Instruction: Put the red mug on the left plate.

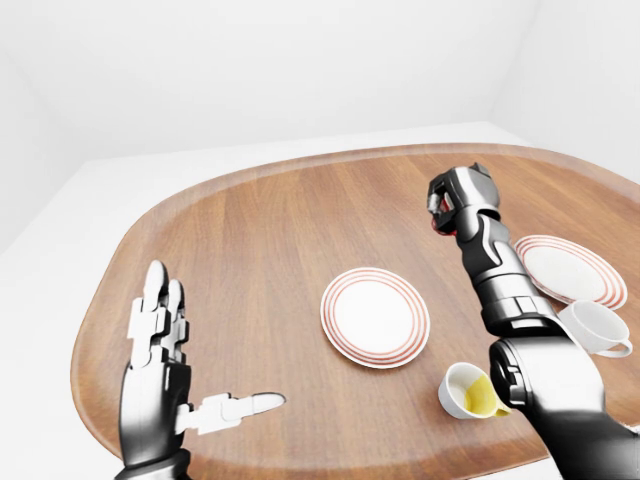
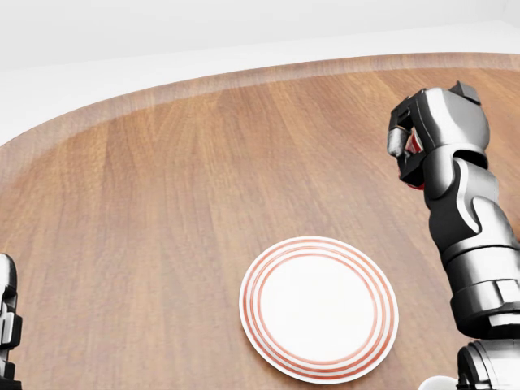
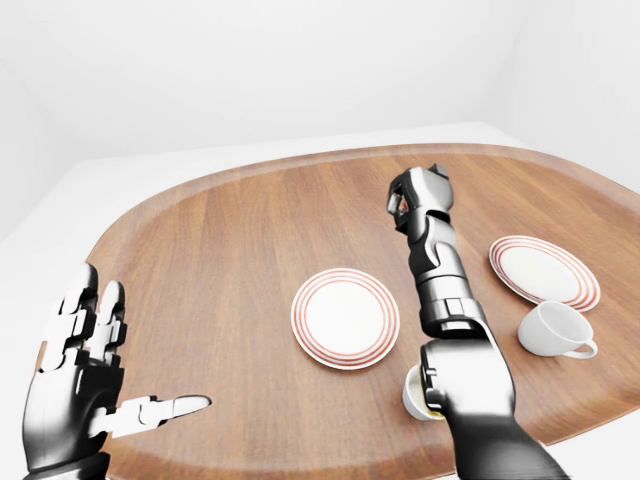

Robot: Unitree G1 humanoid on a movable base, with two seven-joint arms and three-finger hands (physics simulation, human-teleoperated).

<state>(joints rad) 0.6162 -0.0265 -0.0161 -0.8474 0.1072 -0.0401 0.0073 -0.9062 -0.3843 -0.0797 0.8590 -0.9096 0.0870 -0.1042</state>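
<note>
My right hand (image 1: 452,200) is raised above the wooden table, up and to the right of the left plate, with its fingers closed round the red mug (image 2: 413,149). Only slivers of red show between the fingers. The left plate (image 1: 375,317), white with red rings, lies flat at the table's middle with nothing on it. It also shows in the head view (image 2: 318,309). My left hand (image 1: 210,345) is open, fingers spread and thumb out, at the lower left of the left-eye view, apart from everything.
A second red-ringed plate (image 1: 571,271) lies at the right. A white mug (image 1: 597,327) lies below it. A white cup with a yellow inside (image 1: 470,391) stands beside my right forearm. The oval wooden table (image 1: 240,240) has a raised rim.
</note>
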